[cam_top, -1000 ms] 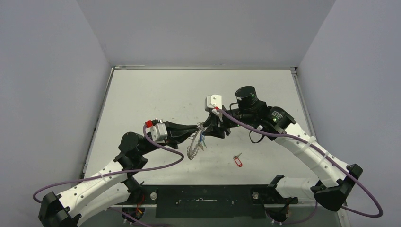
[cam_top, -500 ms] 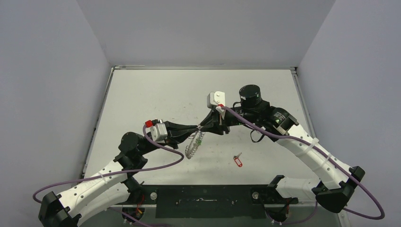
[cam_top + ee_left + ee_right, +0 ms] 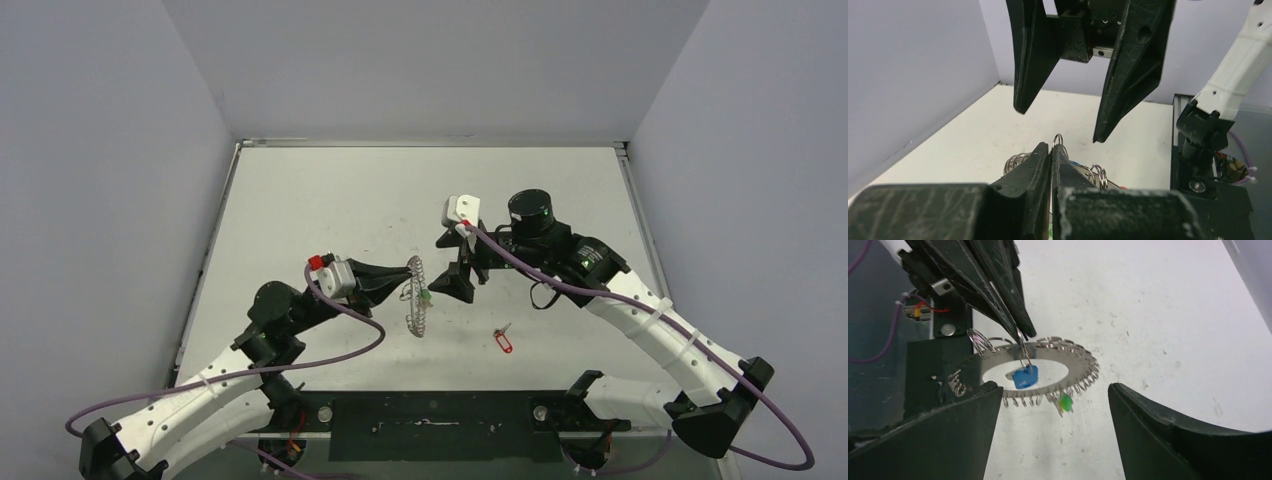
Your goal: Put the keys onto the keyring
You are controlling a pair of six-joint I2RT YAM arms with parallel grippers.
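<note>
One red-tagged key (image 3: 503,341) lay on the tabletop (image 3: 330,200) well apart from the keyring (image 3: 416,300) in the top view, the ring held up by the left tool (image 3: 410,270). From the left wrist, that tool was clamped on a wire loop (image 3: 1058,140), and the right tool (image 3: 1058,120) stood spread just beyond the keyring. From the right wrist, the blue-tagged key (image 3: 1025,377) hung over the keyring's hole, apparently threaded, so the red one looked next, calling for a low pinch.

A flat white tabletop (image 3: 300,210) was seen, enclosed on three sides by plain pale lilac-grey walls (image 3: 110,160). Dark specks (image 3: 1164,352) were scattered over it. A small green plastic tag (image 3: 1065,402) was caught dangling above the surface, and a black metal plate (image 3: 430,412) was bolted along the near edge.
</note>
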